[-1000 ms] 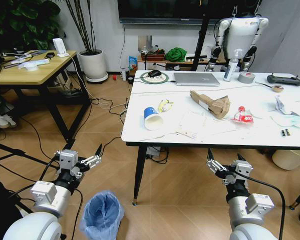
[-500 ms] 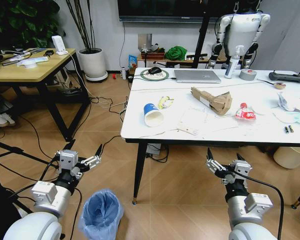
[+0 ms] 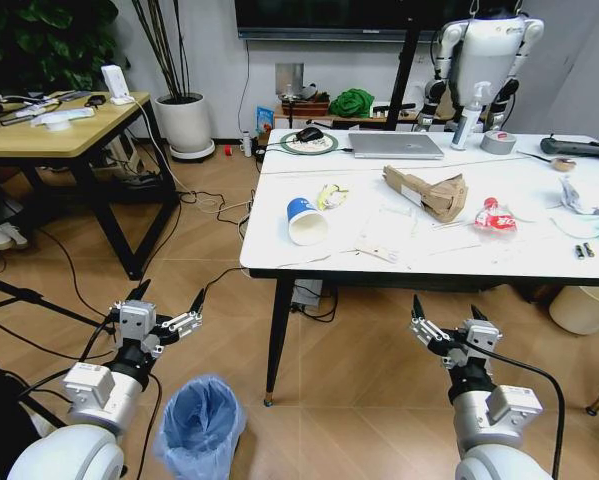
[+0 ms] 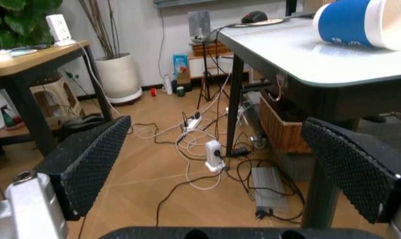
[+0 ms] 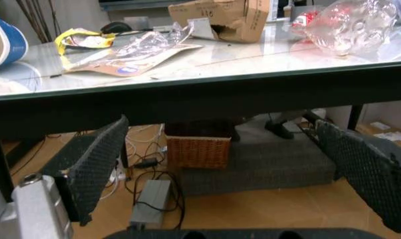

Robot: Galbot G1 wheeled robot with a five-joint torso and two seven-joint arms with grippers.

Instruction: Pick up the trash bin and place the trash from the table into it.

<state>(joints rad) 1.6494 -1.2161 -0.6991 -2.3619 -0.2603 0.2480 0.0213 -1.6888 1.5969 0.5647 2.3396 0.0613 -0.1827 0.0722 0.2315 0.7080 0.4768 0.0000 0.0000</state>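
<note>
You have the large white marble-look table on black metal legs ahead of you, and everything below is placed against it. Your left gripper hangs in the air low down, off the table's left end and below its top, with its fingers spread wide and nothing between them. Your right gripper hangs just in front of the table's near edge, below the top, jaws also wide apart and empty. The small round trash bin lined with a crinkled light-blue plastic bag stands on the floor near the table's front-left leg, just beside your left arm. On the table, the blue-and-white paper cup lies on its side near the left end. The torn brown cardboard box sits around the middle, with the crushed clear bottle with a red label just right of it. White papers lie flat between cup and bottle.
</note>
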